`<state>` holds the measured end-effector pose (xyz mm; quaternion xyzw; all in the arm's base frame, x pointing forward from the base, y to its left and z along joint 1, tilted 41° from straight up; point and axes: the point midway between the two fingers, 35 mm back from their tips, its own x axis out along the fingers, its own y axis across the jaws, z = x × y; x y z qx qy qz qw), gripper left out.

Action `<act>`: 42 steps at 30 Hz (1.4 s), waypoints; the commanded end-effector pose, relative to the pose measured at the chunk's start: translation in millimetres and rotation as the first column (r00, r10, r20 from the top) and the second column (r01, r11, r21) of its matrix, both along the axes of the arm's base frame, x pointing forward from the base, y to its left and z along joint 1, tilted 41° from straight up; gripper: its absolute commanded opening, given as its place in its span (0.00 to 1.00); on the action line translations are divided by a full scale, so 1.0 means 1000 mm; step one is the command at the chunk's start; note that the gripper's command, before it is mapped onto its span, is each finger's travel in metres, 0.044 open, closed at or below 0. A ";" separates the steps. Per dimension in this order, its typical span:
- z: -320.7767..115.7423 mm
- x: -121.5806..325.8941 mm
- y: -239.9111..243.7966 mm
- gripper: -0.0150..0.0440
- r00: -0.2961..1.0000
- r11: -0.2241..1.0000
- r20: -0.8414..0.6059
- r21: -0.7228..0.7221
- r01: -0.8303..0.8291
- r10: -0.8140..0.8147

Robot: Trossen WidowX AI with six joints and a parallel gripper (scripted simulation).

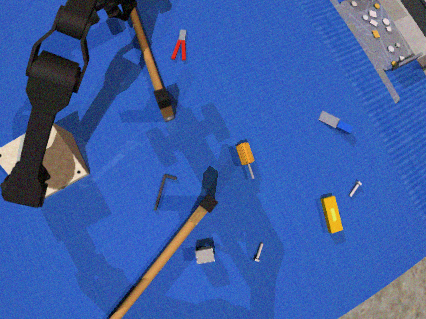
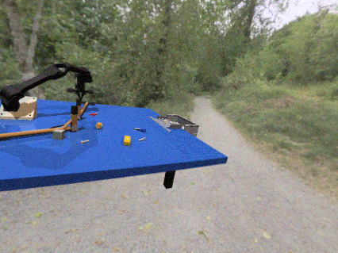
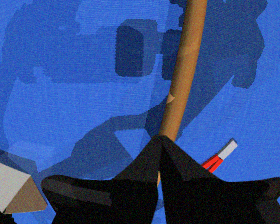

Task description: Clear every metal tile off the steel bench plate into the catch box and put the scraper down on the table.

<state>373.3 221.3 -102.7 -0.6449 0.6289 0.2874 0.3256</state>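
Observation:
My gripper (image 1: 128, 5) (image 2: 79, 101) (image 3: 159, 141) is shut, its fingertips pressed together with nothing seen between them. It hangs over a wooden-handled tool (image 1: 148, 57) (image 3: 186, 65), whose handle passes behind the fingertips in the wrist view. Its head has a dark collar and brown end. A second wooden-handled tool (image 1: 165, 254) (image 2: 32, 132) lies at the lower left in the top view, with a dark block at its end. Which is the long scraper I cannot tell. Several white and orange tiles (image 1: 372, 14) lie on the steel plate (image 1: 350, 24). The catch box (image 1: 392, 2) (image 2: 192, 129) is beyond it.
Red-handled pliers (image 1: 183, 52) (image 3: 220, 157) lie near the first tool. An orange screwdriver (image 1: 245, 153), a hex key (image 1: 160, 192), a grey block (image 1: 205, 254), a yellow block (image 1: 332, 214) (image 2: 127, 140), a blue-handled tool (image 1: 330, 119) and two screws lie about. A pale wooden block (image 1: 77, 169) is beside the arm.

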 end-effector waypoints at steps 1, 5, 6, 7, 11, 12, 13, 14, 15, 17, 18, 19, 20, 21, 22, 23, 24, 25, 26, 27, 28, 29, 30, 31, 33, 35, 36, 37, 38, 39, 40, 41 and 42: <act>0.007 -0.004 0.007 0.25 0.997 0.998 0.061 0.020 0.056 -0.057; 0.013 -0.007 0.013 0.25 0.984 0.992 0.127 0.042 0.118 -0.122; 0.014 -0.008 0.015 0.25 0.980 0.990 0.143 0.048 0.133 -0.138; 0.016 -0.009 0.016 0.25 0.975 0.987 0.158 0.055 0.148 -0.155; 0.022 -0.013 0.022 0.25 0.951 0.975 0.219 0.085 0.207 -0.221; 0.023 -0.014 0.023 0.25 0.943 0.971 0.233 0.093 0.221 -0.237; 0.025 -0.015 0.024 0.25 0.935 0.967 0.247 0.102 0.235 -0.253; 0.026 -0.016 0.026 0.25 0.927 0.962 0.261 0.111 0.249 -0.270; 0.028 -0.017 0.027 0.25 0.918 0.957 0.275 0.120 0.263 -0.286; 0.031 -0.019 0.030 0.25 0.899 0.947 0.301 0.139 0.290 -0.319; 0.032 -0.020 0.031 0.25 0.888 0.941 0.313 0.149 0.303 -0.335; 0.034 -0.021 0.032 0.25 0.878 0.935 0.325 0.159 0.316 -0.352; 0.035 -0.022 0.034 0.25 0.867 0.929 0.337 0.169 0.329 -0.368; 0.037 -0.023 0.035 0.25 0.855 0.923 0.348 0.180 0.341 -0.384; 0.038 -0.024 0.036 0.25 0.843 0.916 0.359 0.190 0.354 -0.400; 0.040 -0.025 0.038 0.25 0.830 0.909 0.370 0.201 0.366 -0.416; 0.041 -0.026 0.039 0.25 0.818 0.901 0.380 0.213 0.377 -0.432; 0.043 -0.027 0.040 0.25 0.804 0.894 0.390 0.224 0.389 -0.448; 0.044 -0.028 0.041 0.25 0.791 0.886 0.400 0.236 0.400 -0.464; 0.046 -0.029 0.042 0.25 0.777 0.877 0.409 0.247 0.411 -0.479; 0.047 -0.030 0.044 0.25 0.762 0.869 0.417 0.259 0.422 -0.495; 0.049 -0.032 0.045 0.25 0.747 0.860 0.426 0.271 0.432 -0.510; 0.050 -0.033 0.046 0.25 0.732 0.851 0.433 0.284 0.443 -0.525; 0.052 -0.034 0.047 0.25 0.717 0.841 0.441 0.296 0.452 -0.540; 0.054 -0.036 0.049 0.25 0.685 0.822 0.454 0.321 0.471 -0.570; 0.057 -0.039 0.052 0.25 0.652 0.801 0.466 0.346 0.489 -0.599; 0.058 -0.040 0.053 0.25 0.638 0.792 0.470 0.357 0.496 -0.611; 0.059 -0.040 0.053 0.25 0.629 0.787 0.472 0.363 0.500 -0.617; 0.059 -0.040 0.053 0.25 0.626 0.785 0.473 0.365 0.501 -0.620; 0.059 -0.040 0.053 0.25 0.626 0.785 0.473 0.365 0.501 -0.620; 0.059 -0.040 0.053 0.25 0.626 0.785 0.473 0.365 0.501 -0.620; 0.059 -0.040 0.053 0.25 0.626 0.785 0.473 0.365 0.501 -0.620; 0.058 -0.040 0.053 0.25 0.626 0.785 0.473 0.365 0.501 -0.620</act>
